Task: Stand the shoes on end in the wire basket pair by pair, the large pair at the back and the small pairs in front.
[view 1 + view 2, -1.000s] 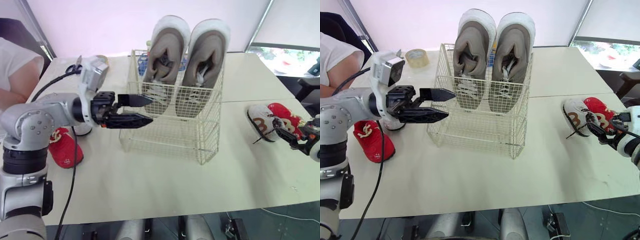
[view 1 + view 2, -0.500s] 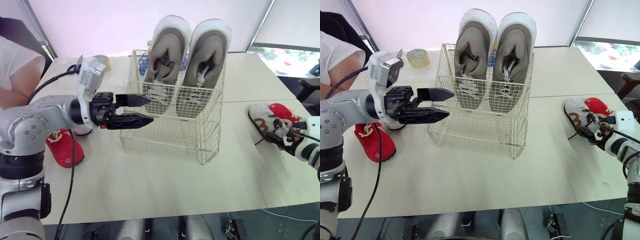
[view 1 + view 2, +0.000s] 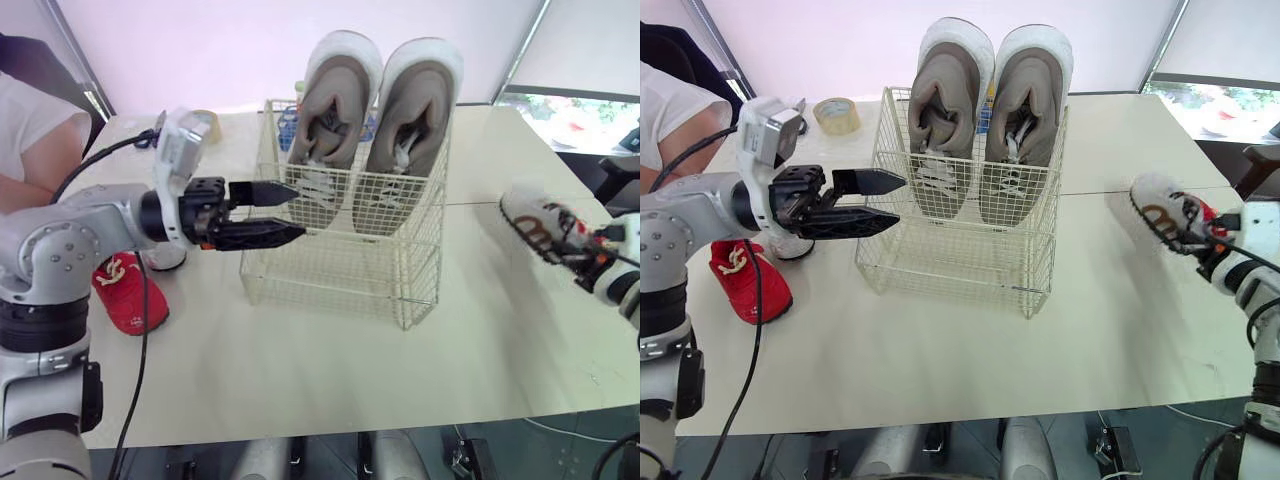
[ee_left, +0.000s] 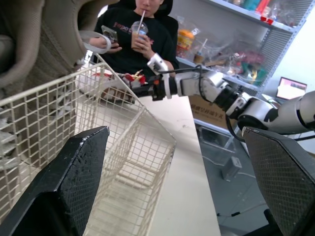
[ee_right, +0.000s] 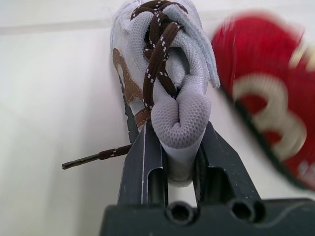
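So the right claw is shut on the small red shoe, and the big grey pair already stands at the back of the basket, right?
No: the right claw is shut on the small white shoe with brown laces, not the red shoe beside it; the right wrist view shows this. The big grey pair does stand at the back of the basket.

Wire basket (image 3: 950, 262) standing upright mid-table, cream mesh. Large grey pair (image 3: 985, 110) standing on end along its back, heels up, white soles poking above rim. Small white shoe (image 5: 165, 73), brown laces, tilting well right of basket, right gripper (image 5: 172, 135) pinching its heel. Red shoe (image 5: 268, 98) lying just beside it. Another red shoe (image 3: 745, 280) lying left of basket.
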Robot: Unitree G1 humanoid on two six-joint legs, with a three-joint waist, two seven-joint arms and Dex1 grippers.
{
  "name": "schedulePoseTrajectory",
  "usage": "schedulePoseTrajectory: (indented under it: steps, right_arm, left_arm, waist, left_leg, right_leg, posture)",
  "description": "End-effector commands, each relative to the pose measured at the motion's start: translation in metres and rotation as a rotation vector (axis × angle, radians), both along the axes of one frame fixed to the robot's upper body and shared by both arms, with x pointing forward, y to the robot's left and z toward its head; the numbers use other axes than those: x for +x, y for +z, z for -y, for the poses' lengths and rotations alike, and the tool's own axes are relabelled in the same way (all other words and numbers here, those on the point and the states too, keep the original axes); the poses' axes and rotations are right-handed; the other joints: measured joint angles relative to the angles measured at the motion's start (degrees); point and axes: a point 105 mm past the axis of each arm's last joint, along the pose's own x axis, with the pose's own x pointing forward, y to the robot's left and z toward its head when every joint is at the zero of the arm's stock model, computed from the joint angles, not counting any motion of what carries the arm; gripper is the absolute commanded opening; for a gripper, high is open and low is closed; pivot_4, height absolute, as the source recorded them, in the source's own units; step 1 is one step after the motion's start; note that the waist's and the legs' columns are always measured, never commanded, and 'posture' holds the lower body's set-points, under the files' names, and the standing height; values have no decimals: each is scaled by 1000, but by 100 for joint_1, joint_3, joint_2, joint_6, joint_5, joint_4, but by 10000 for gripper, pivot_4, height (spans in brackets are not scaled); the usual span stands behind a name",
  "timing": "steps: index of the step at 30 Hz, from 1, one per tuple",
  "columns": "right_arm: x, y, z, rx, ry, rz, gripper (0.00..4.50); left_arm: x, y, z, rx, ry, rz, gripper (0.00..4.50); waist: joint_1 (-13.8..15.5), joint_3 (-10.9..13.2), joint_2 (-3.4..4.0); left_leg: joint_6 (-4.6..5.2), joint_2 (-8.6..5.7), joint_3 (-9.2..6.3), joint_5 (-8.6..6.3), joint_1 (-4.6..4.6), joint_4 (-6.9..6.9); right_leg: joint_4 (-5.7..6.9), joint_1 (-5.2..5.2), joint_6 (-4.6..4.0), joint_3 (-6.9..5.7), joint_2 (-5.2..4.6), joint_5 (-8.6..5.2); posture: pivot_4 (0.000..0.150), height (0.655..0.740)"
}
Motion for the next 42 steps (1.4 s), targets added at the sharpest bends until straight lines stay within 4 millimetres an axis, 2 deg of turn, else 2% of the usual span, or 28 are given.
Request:
schedulePoseTrajectory:
  steps: [1, 4, 6, 8, 10, 12, 13, 14, 15, 18, 25, 37, 40, 42]
  right_arm:
    - [-14, 87, -3, -176, -27, 253, 1252]
    - [-29, 151, -24, -345, -12, 463, 1252]
    - [-41, 189, -51, -445, 60, 613, 1252]
    - [-53, 217, -84, -555, 165, 729, 1252]
    - [-59, 227, -110, -632, 261, 775, 1252]
    - [-65, 228, -149, -759, 409, 799, 1252]
    - [-69, 224, -174, -837, 519, 802, 1252]
    - [-71, 219, -189, -884, 592, 800, 1252]
    - [-74, 212, -202, -945, 666, 795, 1252]
    - [-78, 199, -220, -1044, 789, 793, 1252]
    - [-87, 181, -244, -1121, 1004, 826, 1252]
    - [-81, 173, -260, -1112, 1086, 840, 1252]
    - [-82, 172, -263, -1126, 1103, 839, 1222]
    - [-81, 172, -264, -1139, 1110, 835, 1222]
  left_arm:
    - [3, 19, -4, -57, -1, 35, 45000]
    - [10, 29, -9, -105, 5, 10, 45000]
    - [14, 33, -11, -115, 0, -1, 45000]
    - [16, 38, -12, -117, -20, -9, 45000]
    - [18, 42, -12, -119, -37, -15, 45000]
    - [22, 47, -14, -123, -53, -27, 45000]
    - [22, 49, -13, -115, -74, -30, 45000]
    - [22, 51, -13, -108, -89, -33, 45000]
    - [21, 53, -14, -102, -105, -37, 45000]
    - [23, 56, -15, -85, -127, -46, 45000]
    - [29, 55, -21, -6, -120, -21, 45000]
    - [27, 55, -13, -19, -159, -24, 45000]
    - [28, 54, -12, -21, -161, -36, 36078]
    - [28, 53, -12, -20, -164, -39, 26230]
  waist:
    - [-3, 1, 3]
    - [-4, 3, 11]
    - [-17, 2, 14]
    - [-27, 2, 14]
    - [-17, 3, 13]
    - [-13, 2, 12]
    - [-13, 2, 12]
    - [-13, 3, 12]
    - [-14, 3, 12]
    - [-1, 5, 7]
    - [-13, 5, 7]
    - [-11, 5, 7]
    - [-16, 5, 7]
    - [-18, 5, 7]
  left_leg:
    - [0, 0, 0, 0, 0, 0]
    - [-1, 0, 0, 1, 0, 0]
    - [-1, 0, 0, 1, 0, 0]
    - [-1, 2, 0, 1, 1, -4]
    - [-2, 4, 0, 2, 0, -6]
    - [-2, 6, -1, 2, 0, -4]
    - [-2, 5, -1, 2, 0, -4]
    - [-1, 4, 0, 1, 0, 0]
    - [-1, 3, 1, 1, 0, 3]
    - [1, 1, 0, 0, -2, 5]
    - [2, -1, 0, -1, -4, 3]
    - [1, 0, -1, 0, -9, 3]
    - [1, 0, -1, 0, -9, 3]
    - [1, 0, -1, 0, -9, 3]
  right_leg:
    - [0, 0, 3, 0, 0, 2]
    - [4, -4, 3, 0, 0, 2]
    - [4, -6, 6, -1, 2, 3]
    - [4, -6, 13, -1, 3, 7]
    - [5, -8, 15, -2, 6, 8]
    - [5, -6, 16, -3, 7, 8]
    - [3, -4, 15, -3, 6, 8]
    - [2, -2, 14, -3, 4, 7]
    - [2, -3, 10, -3, 2, 5]
    - [-2, -1, -2, -3, 0, -2]
    - [-4, -5, 0, -2, -3, 0]
    - [-2, -12, -2, -1, -6, -1]
    - [0, -14, 2, -1, -5, 1]
    - [2, -14, 7, -1, -4, 4]
  posture:
    - [1500, 7400]
    - [1500, 7400]
    - [1500, 7400]
    - [1500, 7400]
    - [1500, 7400]
    - [1500, 7400]
    - [1500, 7400]
    - [1500, 7400]
    - [1500, 7400]
    - [1500, 7400]
    - [1500, 7400]
    - [1500, 7400]
    - [1500, 7400]
    - [1500, 7400]
